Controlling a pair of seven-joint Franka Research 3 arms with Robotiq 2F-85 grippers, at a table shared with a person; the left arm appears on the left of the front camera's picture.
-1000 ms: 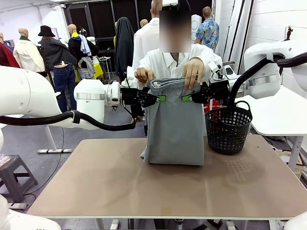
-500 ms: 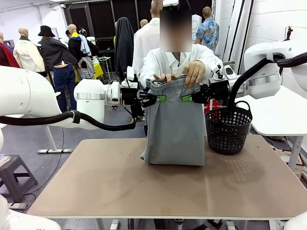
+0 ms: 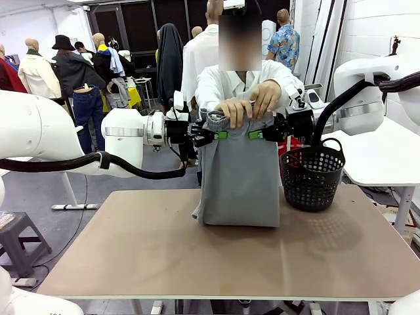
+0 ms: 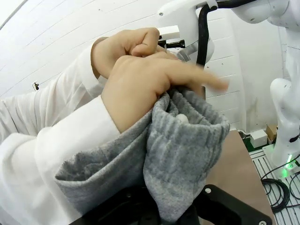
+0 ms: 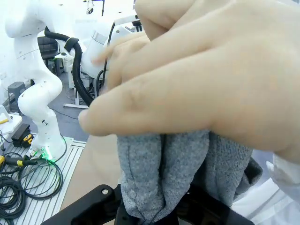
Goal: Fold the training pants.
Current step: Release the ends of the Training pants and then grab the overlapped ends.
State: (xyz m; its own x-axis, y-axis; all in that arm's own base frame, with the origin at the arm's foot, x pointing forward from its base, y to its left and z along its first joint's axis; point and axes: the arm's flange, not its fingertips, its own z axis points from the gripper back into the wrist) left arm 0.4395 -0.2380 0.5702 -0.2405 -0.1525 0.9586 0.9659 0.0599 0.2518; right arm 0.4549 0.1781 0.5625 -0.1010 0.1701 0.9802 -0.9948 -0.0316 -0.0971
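The light grey training pants [image 3: 239,180] hang upright over the table's far side, their lower end resting on the tabletop. My left gripper [image 3: 220,134] is shut on the left side of the gathered waistband [image 4: 180,154]. From the other side my right gripper [image 3: 254,134] is shut on the waistband [image 5: 161,173] too. Both of the person's hands [image 3: 246,105] grip the waistband's top edge close together near its middle. In the wrist views these hands [image 4: 140,75] cover the upper fabric, and the bunched cloth hides my fingertips.
A black mesh basket [image 3: 313,174] stands on the table [image 3: 197,256] right of the pants, just below my right arm. The person in a white shirt [image 3: 223,85] stands behind the far edge. A second table [image 3: 387,157] lies at the right.
The person's hand at the waistband's left corner has slid to the middle, beside the other hand. Both grippers and the pants have stayed in place.
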